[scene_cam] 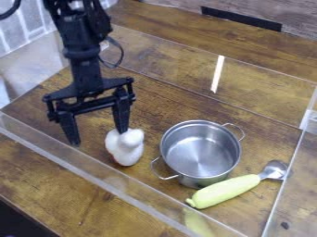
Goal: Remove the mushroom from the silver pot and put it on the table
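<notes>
Holding the gripper wide, to the left of the silver pot as the camera is viewing it; spreading dark fingers well apart and pointing them downward, gripping nothing between them; keeping one fingertip close above the mushroom, on the side nearer the silver pot, and the other farther out from the silver pot; leaving unclear whether the nearer one is touching.

Seeing the mushroom lying outside the silver pot, just beside it on the left, and appearing to be resting on the table; showing mostly white, with a rounded upper part and a narrower part reaching toward the near edge of the view; leaving its exact tilt hard to tell.

Standing the silver pot upright on the table, opening upward and showing its shiny inside; setting one looped handle toward the mushroom and the other toward the far right.

Resting the spoon in front and to the right of the silver pot, directing its yellow-green handle toward the viewer and its metal head away; running a short white strip along the wood beyond the silver pot.
</notes>
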`<state>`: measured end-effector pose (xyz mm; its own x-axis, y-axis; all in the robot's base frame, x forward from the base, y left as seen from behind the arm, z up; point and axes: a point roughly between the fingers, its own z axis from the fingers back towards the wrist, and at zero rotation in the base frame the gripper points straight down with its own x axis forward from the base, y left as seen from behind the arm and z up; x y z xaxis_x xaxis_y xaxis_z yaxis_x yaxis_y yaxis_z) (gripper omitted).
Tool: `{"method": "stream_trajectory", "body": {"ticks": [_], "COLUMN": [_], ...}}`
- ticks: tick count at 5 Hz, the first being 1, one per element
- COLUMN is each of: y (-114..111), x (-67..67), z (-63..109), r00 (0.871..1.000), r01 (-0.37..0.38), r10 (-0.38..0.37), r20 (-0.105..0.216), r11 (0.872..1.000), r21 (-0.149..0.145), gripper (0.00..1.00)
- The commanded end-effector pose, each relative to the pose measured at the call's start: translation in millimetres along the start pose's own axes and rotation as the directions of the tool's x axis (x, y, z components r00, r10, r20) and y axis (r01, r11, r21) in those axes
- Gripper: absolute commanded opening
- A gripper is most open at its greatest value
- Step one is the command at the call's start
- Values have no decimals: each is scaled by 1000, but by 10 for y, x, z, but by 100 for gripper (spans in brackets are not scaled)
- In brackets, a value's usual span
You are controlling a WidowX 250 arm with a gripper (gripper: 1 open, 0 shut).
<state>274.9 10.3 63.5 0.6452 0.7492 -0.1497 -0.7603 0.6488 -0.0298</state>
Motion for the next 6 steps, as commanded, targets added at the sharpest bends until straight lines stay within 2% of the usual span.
{"method": "stream_trajectory", "body": {"ticks": [1, 2, 4, 6], "y": [-2, 12, -16, 30], "x": [-77, -168, -270, -153], "z": [318, 388, 368, 522], "r00": [998, 998, 996, 989], "r01": [25, 44, 56, 120], "r10": [-21, -39, -46, -106], "r20": [54, 57, 80, 105], "r11": [997, 994, 990, 983], "r21": [-75, -96, -126, -138], "gripper": [100, 100, 100, 100]}}
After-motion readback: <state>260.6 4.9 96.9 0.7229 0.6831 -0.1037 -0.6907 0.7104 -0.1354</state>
